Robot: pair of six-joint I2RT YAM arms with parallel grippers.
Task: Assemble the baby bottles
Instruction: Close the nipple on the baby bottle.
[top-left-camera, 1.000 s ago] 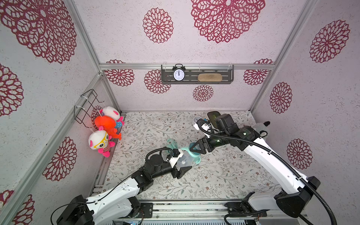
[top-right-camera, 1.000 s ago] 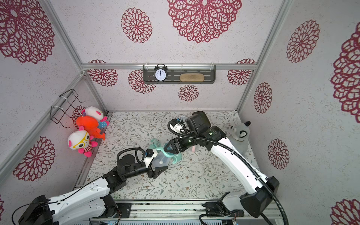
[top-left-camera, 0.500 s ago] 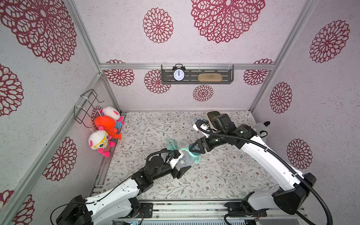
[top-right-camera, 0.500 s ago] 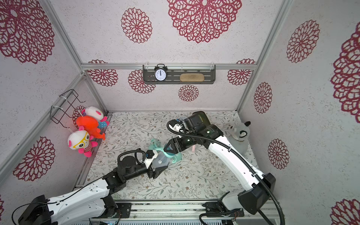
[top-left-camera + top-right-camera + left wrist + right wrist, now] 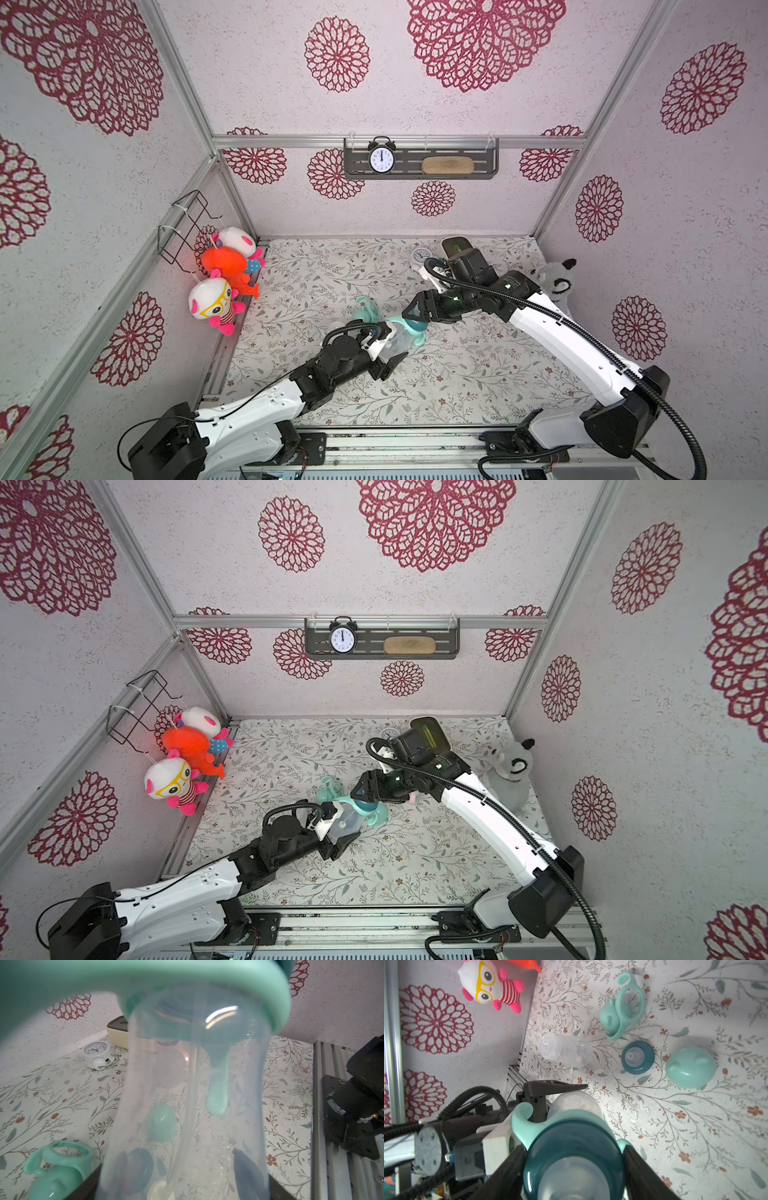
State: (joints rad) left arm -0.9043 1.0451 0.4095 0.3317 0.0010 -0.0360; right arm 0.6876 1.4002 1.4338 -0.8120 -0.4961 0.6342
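Left gripper (image 5: pixel 395 343): clamped on the lower body of a clear bottle (image 5: pixel 187 1105), a jaw pressed to each side. The bottle is off the mat (image 5: pixel 457 374) and tilted, its neck toward the right arm. A mint ring (image 5: pixel 523 1126) sits at the neck, with one handle curling outward.

Right gripper (image 5: pixel 573 1149): closed on the teal collar (image 5: pixel 550 1140) at the bottle's mouth. One finger touches each side, and a pale nipple shows in the collar's centre.

Outward from the held bottle, all on the mat:
- Loose ring (image 5: pixel 632 999): near, on the back-wall side, resting against an eared mint cap (image 5: pixel 609 1020).
- Loose collar (image 5: pixel 637 1057): near, nipple up, apart from the ring and cap.
- Second cap (image 5: pixel 690 1067): just beside the loose collar, not touching it.
- Second bottle (image 5: pixel 564 1050): clear, standing upright, with no collar or ring, near the left gripper's finger.
- Clock (image 5: pixel 421 254): small and white, well apart, toward the back wall.
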